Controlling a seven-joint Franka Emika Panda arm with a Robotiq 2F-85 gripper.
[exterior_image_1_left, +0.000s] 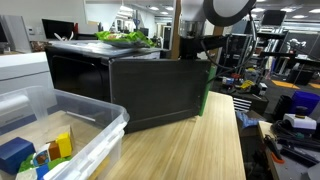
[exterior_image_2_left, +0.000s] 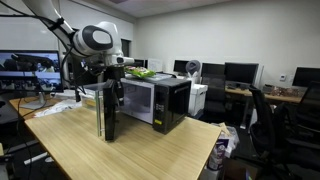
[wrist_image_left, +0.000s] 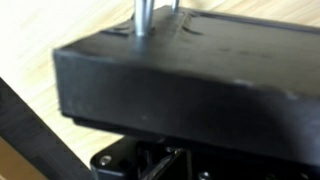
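Note:
A black microwave (exterior_image_2_left: 165, 100) stands on the wooden table (exterior_image_2_left: 140, 150), its door (exterior_image_2_left: 106, 112) swung wide open. In both exterior views my gripper (exterior_image_2_left: 113, 70) sits at the top outer edge of the door (exterior_image_1_left: 160, 90), right against it. The wrist view is filled by the door's black slab (wrist_image_left: 180, 70), with its silver handle bar (wrist_image_left: 145, 15) at the top. The gripper (wrist_image_left: 170, 165) shows only as dark metal at the bottom, mostly hidden. Its jaws look shut with nothing seen between them. Green items (exterior_image_1_left: 130, 38) lie on top of the microwave (exterior_image_1_left: 75, 80).
A clear plastic bin (exterior_image_1_left: 95, 125) with coloured blocks stands at the table's near corner. Desks, monitors (exterior_image_2_left: 240, 72) and office chairs (exterior_image_2_left: 265, 115) surround the table. Cluttered benches (exterior_image_1_left: 290, 100) stand beside the table's edge.

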